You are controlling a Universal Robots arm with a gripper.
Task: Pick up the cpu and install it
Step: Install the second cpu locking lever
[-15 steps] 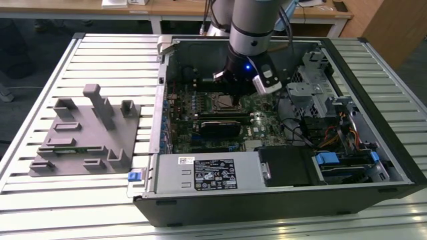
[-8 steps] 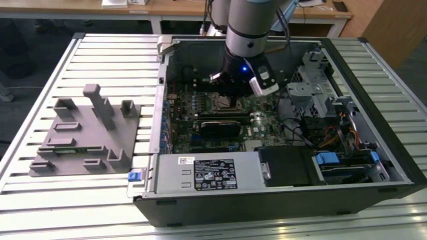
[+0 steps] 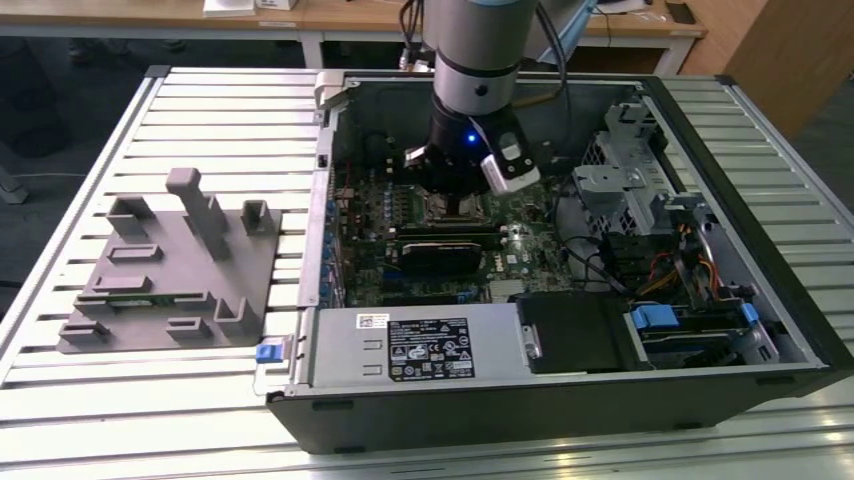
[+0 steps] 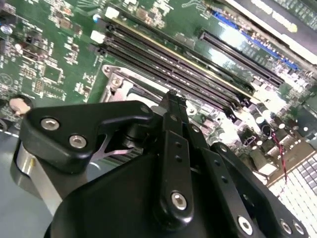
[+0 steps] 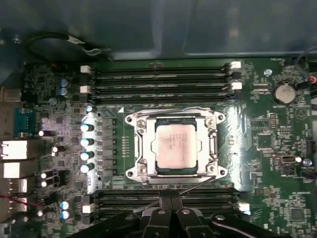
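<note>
Sitting on the surface (image 3: pixel 80 390) at the exterior view's left is a grey tray (image 3: pixel 167 285) with a thin green stick (image 3: pixel 140 297) lying in it. To its right, the open computer case (image 3: pixel 561 400) is lying on its side with the green board (image 5: pixel 277 139) inside. The arm (image 3: pixel 481 50) is reaching down into the case, and the claw (image 3: pixel 461 195) is hanging just over the board. In the first wrist view, the cpu (image 5: pixel 172 147) is lying flat inside the metal socket frame (image 5: pixel 136 148), silvery side up. The claw (image 5: pixel 171 210) is just beside the frame, not touching the cpu. Its fingers (image 5: pixel 163 201) are pressing together and holding nothing.
</note>
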